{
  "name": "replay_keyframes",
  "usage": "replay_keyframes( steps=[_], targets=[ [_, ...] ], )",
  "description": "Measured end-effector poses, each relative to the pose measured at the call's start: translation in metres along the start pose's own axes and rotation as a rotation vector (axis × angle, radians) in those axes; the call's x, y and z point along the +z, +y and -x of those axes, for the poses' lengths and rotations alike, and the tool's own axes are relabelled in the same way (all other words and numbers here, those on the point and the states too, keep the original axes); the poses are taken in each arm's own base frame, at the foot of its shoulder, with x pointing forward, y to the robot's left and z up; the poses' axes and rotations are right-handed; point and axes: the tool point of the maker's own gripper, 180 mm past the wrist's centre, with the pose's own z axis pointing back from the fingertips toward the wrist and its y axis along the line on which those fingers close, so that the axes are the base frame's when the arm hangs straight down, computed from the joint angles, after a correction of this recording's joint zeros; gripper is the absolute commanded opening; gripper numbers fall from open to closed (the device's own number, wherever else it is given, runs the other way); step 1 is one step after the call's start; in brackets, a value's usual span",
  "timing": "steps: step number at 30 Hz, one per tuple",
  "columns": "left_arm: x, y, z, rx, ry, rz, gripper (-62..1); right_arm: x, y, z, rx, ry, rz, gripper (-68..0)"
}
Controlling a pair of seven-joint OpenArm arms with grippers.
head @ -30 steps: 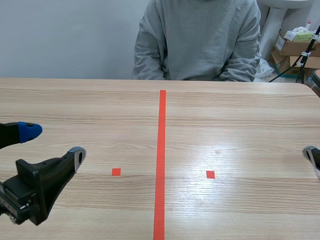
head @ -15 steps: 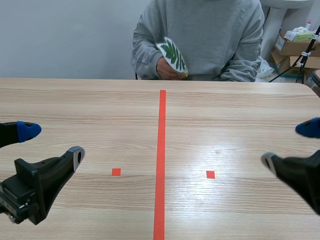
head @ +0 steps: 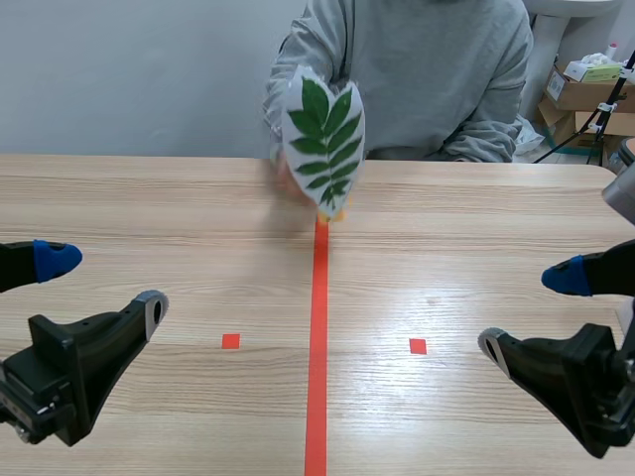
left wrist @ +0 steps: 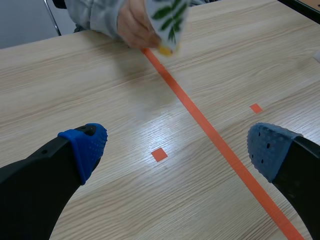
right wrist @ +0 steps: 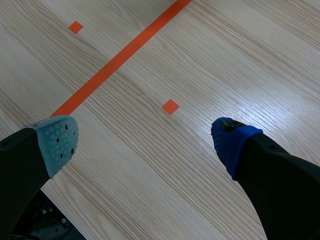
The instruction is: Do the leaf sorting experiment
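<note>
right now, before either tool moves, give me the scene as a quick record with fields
leaf: white leaf-shaped card printed with a green compound leaf, upright over the far end of the orange-red tape line
held by: person's hand, across the light wooden table
card touching table: cannot tell
left tool: open, holding nothing
right tool: open, holding nothing
marks: one small orange-red tape square on each side of the line
</note>
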Motion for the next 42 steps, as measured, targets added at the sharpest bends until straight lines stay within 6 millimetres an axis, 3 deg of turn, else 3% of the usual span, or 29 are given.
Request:
replay_keyframes(
  steps=[42],
  targets=[
    [0.0000,0.0000,0.0008,0.000,0.004,0.000,-0.9,0.0004,0.0043,-0.0097,-0.048,-0.054,-0.026,-13.3]
  ],
)
